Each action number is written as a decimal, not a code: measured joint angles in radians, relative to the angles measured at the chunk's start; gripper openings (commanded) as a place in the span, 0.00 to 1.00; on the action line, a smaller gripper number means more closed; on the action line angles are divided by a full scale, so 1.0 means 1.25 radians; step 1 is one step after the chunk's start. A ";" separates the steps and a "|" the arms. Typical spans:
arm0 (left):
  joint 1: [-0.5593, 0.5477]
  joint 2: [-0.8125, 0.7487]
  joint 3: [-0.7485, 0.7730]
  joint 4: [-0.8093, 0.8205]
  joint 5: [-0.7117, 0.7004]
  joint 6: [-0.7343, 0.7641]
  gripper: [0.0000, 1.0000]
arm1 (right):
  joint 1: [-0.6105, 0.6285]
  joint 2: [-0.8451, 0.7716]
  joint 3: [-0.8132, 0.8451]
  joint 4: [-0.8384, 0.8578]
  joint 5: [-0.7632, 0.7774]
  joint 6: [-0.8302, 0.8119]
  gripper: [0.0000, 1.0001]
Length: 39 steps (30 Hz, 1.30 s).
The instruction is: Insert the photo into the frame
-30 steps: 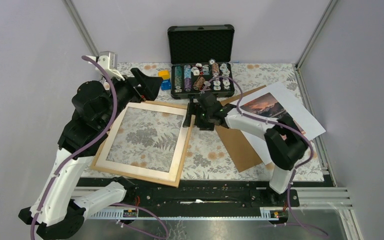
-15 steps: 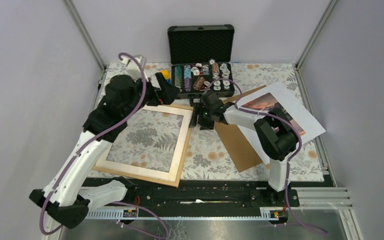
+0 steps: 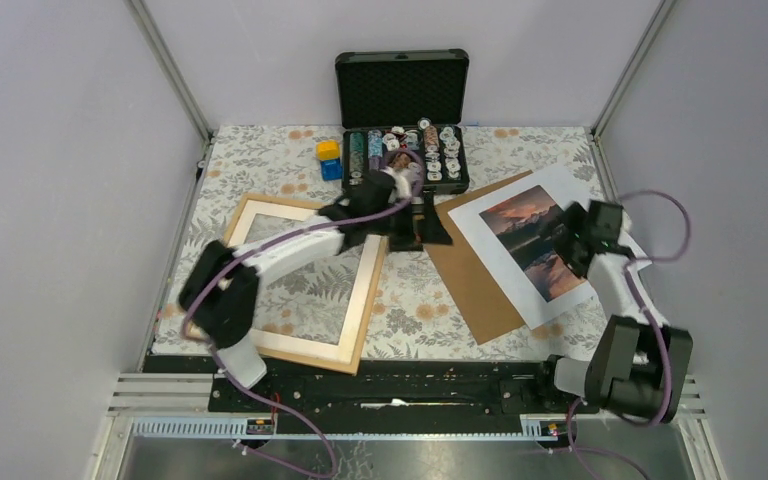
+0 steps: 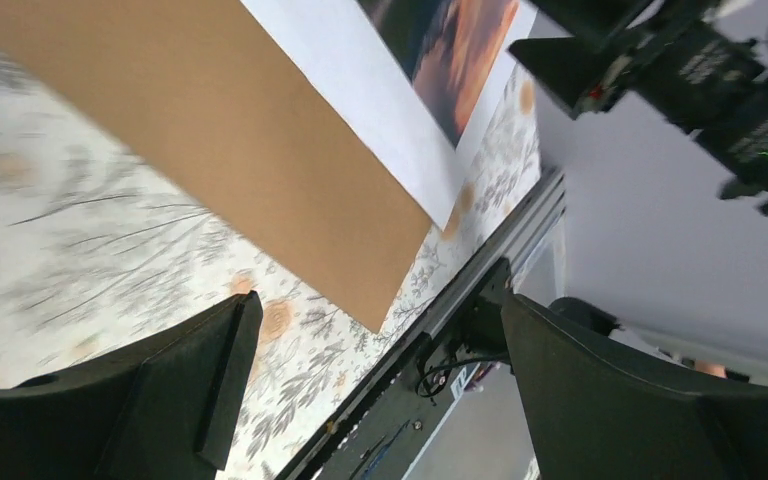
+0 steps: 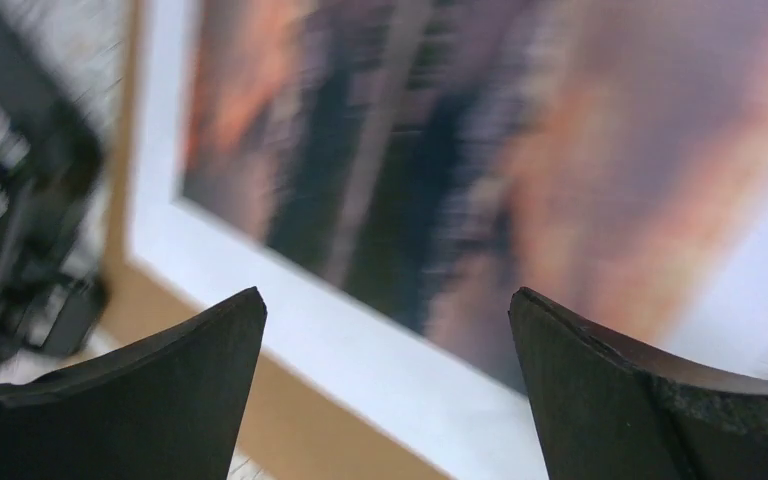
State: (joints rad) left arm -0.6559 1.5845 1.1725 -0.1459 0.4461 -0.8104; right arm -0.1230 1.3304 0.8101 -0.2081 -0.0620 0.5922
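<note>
Seen from overhead, the large rectangular frame of thin light wood (image 3: 300,350) lies flat on the floral tablecloth (image 3: 410,315) at the left, with the cloth showing through it. The white-bordered sunset photo print (image 3: 530,235) rests well apart at the right, overlapping a plain brown hardboard sheet (image 3: 465,285). An open black hard case (image 3: 400,130) stands behind them. Only the wrist views settle the fingers. The left gripper (image 4: 380,390), looking toward the board's near corner, is spread wide with nothing between its tips. The right gripper (image 5: 390,390) gapes empty above the photo, which is blurred in that view.
</note>
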 measured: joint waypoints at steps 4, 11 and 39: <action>-0.118 0.218 0.124 0.023 0.021 -0.014 0.99 | -0.200 -0.125 -0.151 0.007 0.032 0.030 1.00; -0.212 0.495 0.393 0.082 0.057 -0.049 0.99 | -0.468 -0.144 -0.178 0.052 -0.031 0.045 1.00; -0.204 0.698 0.560 0.113 0.065 -0.209 0.99 | -0.591 0.029 -0.320 0.415 -0.399 0.073 0.93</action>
State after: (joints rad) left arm -0.9115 2.4565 1.8725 -0.0048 0.5274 -1.0718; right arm -0.8612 1.3670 0.4099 0.3103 -0.5610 0.6838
